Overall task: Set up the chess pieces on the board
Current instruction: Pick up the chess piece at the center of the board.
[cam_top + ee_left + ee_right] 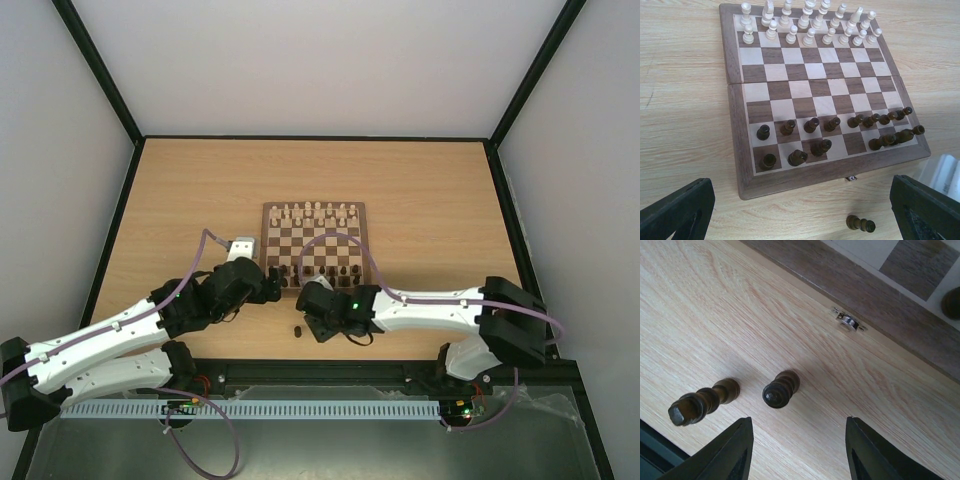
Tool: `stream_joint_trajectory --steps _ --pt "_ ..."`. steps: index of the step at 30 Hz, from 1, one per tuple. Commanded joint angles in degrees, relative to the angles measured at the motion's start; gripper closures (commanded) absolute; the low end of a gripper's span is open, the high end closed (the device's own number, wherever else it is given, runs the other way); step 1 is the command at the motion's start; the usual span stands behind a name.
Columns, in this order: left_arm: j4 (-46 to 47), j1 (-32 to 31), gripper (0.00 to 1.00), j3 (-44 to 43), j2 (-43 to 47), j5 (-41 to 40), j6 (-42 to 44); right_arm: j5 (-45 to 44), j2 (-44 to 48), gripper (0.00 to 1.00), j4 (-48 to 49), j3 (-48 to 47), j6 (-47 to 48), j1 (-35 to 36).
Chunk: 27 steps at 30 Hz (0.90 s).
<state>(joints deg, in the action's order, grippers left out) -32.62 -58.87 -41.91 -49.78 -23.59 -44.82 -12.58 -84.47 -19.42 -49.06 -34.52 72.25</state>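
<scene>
The board [734, 145] lies in the middle of the surface [420, 190], with cream pieces [809, 35] filling its two far rows. Most dark pieces [811, 124] are on its two near rows: spaced out one to a square toward the left, crowded close together at the right end, with several squares in those rows bare. Two more dark ones are off the board, on the bare surface just near of its near border and not far from the small metal latch [850, 322] on that edge. In the right wrist view these are a queen and, just to its left and apart from it, a taller piece [702, 402]; from this angle I cannot tell whether they stand or lie tipped. The right jaws hang low over that spot and are open, their two fingers [735, 452] apart with only bare wood between them. The queen sits just beyond the fingertips, in line with the gap but nearer the left finger, and neither finger touches it. The taller piece lies outside the gap, beyond the left finger. The left jaws are spread wide and hold nothing; their fingers [680, 210] frame the board's near edge from off its near-left side.
</scene>
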Motion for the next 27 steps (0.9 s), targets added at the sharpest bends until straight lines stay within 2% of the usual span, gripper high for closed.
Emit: stream_joint_trajectory --steps 1,9,15,18,27 --pt "-0.9 -0.1 0.01 0.6 0.8 -1.1 -0.4 -1.7 -2.5 0.5 -0.6 -2.4 0.5 0.3" --pt "-1.0 -0.1 0.01 0.6 0.9 -1.4 -0.3 -3.1 -7.0 0.57 0.0 -4.9 1.6 0.3" --pt "-1.3 -0.2 0.01 0.6 1.5 -1.4 -0.4 -3.3 -8.5 0.68 0.6 -5.7 1.8 0.0" --pt "-1.3 -0.2 0.01 0.7 1.5 -1.4 -0.4 -3.1 -9.3 0.76 0.2 -6.1 1.8 -0.2" --pt "-1.6 -0.2 0.01 0.6 1.8 -1.2 -0.4 -3.1 -8.9 0.86 0.1 -5.8 1.7 -0.3"
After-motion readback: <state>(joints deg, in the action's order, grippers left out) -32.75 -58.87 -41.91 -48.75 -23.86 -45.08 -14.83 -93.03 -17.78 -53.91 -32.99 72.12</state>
